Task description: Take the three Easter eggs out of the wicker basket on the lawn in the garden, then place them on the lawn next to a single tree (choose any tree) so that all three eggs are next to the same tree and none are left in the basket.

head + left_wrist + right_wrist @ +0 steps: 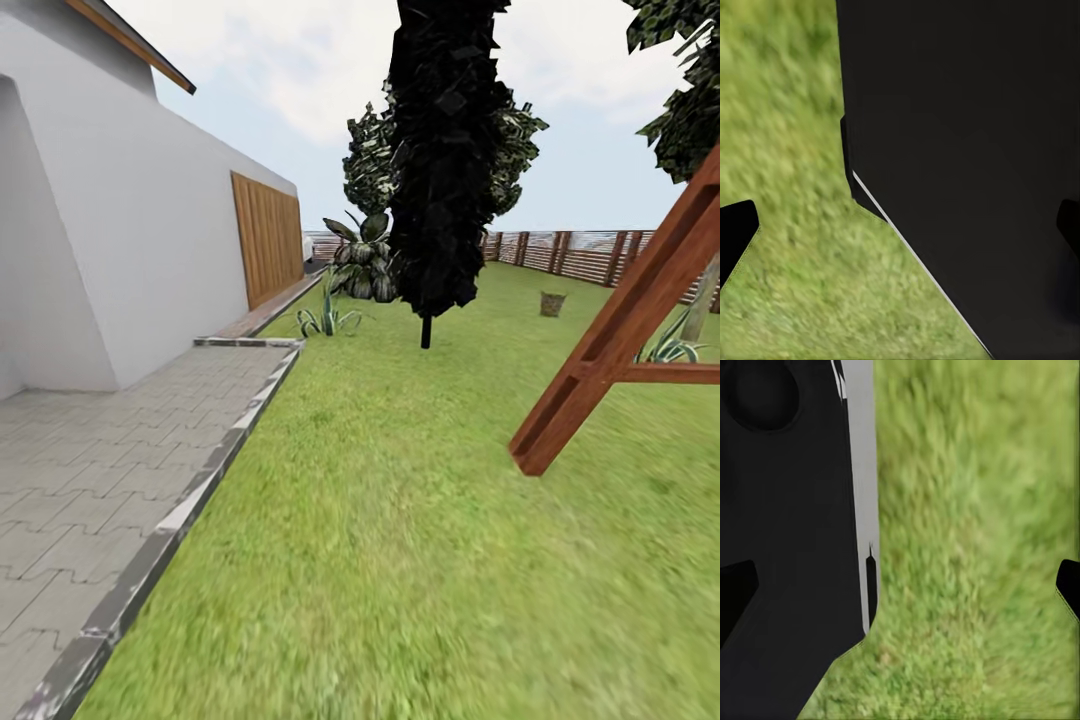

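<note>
While the robot crosses the lawn [400, 520], the wicker basket [552, 303] sits far ahead at about one o'clock — beyond the swing frame [620, 340], near the fence [580, 252], well apart from both arms and slightly nearer the right. One basket; eggs too small to count. Each wrist view shows end effector fingertips [736, 232] [1069, 585] spread wide, holding nothing.
</note>
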